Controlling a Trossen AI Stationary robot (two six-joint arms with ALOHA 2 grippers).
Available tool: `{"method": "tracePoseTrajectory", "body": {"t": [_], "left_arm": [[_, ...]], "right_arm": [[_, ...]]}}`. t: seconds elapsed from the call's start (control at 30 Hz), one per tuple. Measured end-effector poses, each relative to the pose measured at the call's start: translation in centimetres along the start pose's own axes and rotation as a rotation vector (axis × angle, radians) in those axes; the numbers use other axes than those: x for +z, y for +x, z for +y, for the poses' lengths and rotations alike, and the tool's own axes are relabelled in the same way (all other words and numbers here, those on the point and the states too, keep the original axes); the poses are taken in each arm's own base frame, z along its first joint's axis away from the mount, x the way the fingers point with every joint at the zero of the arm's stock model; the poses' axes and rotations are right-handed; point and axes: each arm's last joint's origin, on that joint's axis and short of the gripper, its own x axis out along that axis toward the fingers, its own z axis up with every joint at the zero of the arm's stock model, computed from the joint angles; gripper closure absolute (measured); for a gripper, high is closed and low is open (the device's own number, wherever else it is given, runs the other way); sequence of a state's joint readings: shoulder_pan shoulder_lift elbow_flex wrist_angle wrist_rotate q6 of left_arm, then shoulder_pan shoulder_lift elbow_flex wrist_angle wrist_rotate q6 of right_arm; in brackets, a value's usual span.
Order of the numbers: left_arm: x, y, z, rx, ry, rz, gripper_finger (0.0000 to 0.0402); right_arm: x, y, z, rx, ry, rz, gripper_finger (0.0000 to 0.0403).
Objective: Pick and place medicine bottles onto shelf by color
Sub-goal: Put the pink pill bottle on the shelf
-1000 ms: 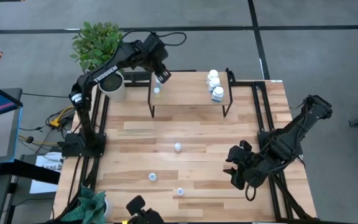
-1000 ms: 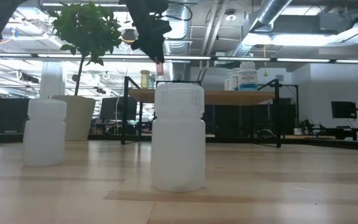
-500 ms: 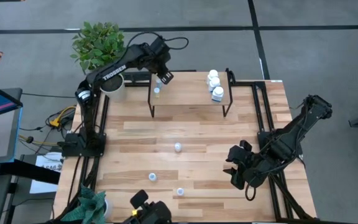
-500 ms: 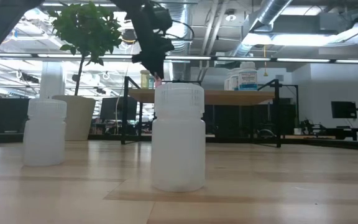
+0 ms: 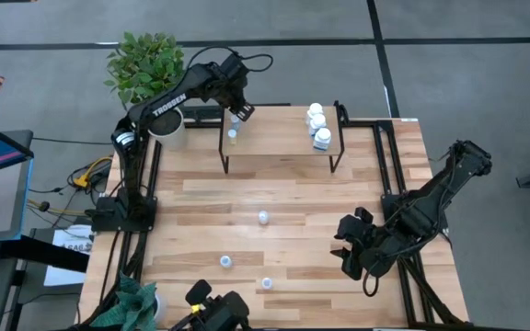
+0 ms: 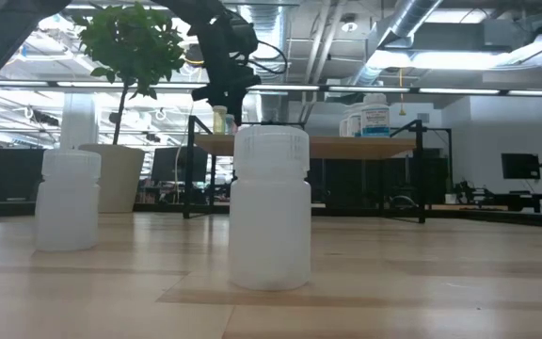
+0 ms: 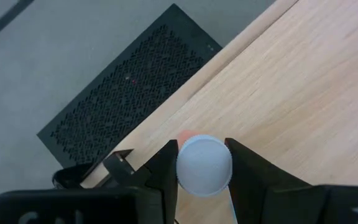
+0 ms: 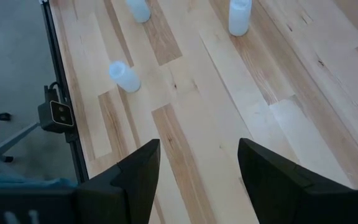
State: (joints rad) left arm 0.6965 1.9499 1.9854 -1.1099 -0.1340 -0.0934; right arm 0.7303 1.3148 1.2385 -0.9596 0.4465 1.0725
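From above, we see the left gripper over the back left corner of the shelf, with a small vial standing on the shelf top just beside it. 3 white bottles stand in a row near the shelf's right end. 3 more bottles stand well apart on the open worktop in front. The right gripper waits raised at the worktop's right front.

From table height, the left gripper hangs just above the shelf, by a yellowish vial. 2 white bottles loom near the camera.

In the left wrist view, the jaws are clamped on a light-blue-capped vial, with a pink speck showing behind its cap; the shelf's back edge runs close by, and a dark perforated box lies beyond it.

In the right wrist view, the jaws stand apart and empty over bare planks, bottles ahead.

We judge the main risk to be the nearness of that edge: released too far back, the vial could tip off. The descending jaws could also knock the neighbouring vial. Open room lies toward the shelf's middle.
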Motion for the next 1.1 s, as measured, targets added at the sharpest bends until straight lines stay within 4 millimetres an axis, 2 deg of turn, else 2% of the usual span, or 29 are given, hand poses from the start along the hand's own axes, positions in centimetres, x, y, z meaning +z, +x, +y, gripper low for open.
{"method": "tracePoseTrajectory", "body": {"t": [0.47,0.67,1.1], "left_arm": [[-0.1,0.0,0.2,-0.016,-0.031,0.013,0.0313],[0.0,1.2,-0.1,-0.019,-0.042,0.028,0.0313],[0.1,1.4,-0.1,-0.011,-0.040,0.027,0.0301]], "right_arm": [[0.0,0.0,0.0,0.000,0.000,0.000,0.0163],[0.0,0.0,0.0,0.000,0.000,0.000,0.0163],[0.0,0.0,0.0,0.000,0.000,0.001,0.0163]]}}
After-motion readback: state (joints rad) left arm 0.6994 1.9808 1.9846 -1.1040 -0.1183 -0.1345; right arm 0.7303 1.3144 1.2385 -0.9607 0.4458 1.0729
